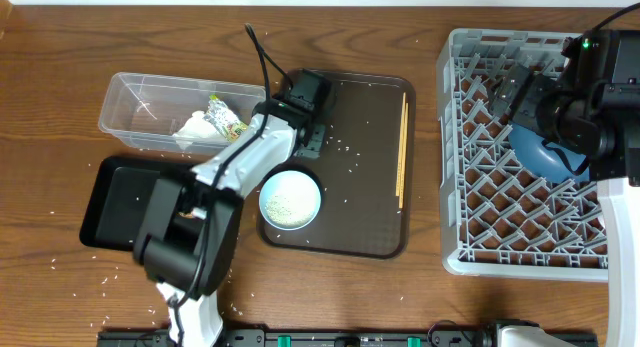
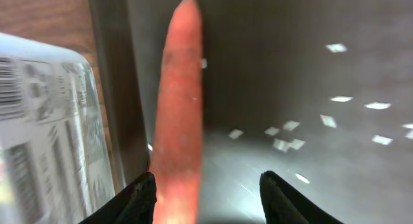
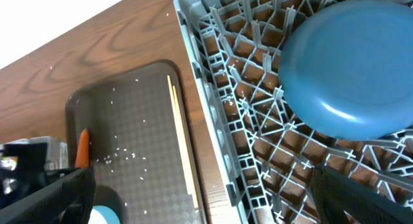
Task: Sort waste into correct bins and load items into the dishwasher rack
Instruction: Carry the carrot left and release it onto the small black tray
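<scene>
A small orange carrot (image 2: 177,101) lies on the dark-brown serving tray (image 1: 370,117) beside its left rim. My left gripper (image 2: 210,198) is open and straddles the carrot's near end, which is against the left finger. The carrot also shows in the right wrist view (image 3: 82,146); in the overhead view my left gripper (image 1: 305,95) hides it. The clear tub (image 1: 130,102) holds white tissue (image 1: 192,129) and a yellow-green wrapper (image 1: 224,115). My right gripper (image 1: 515,95) is open and empty above the grey rack (image 1: 460,137), where the blue dish (image 3: 348,69) rests. No cups are in view.
A white bowl (image 1: 291,198) with rice in it and wooden chopsticks (image 1: 402,147) lie on the serving tray. The black tray (image 1: 110,202) sits left of it, partly under my left arm. Rice grains are scattered on the serving tray and table.
</scene>
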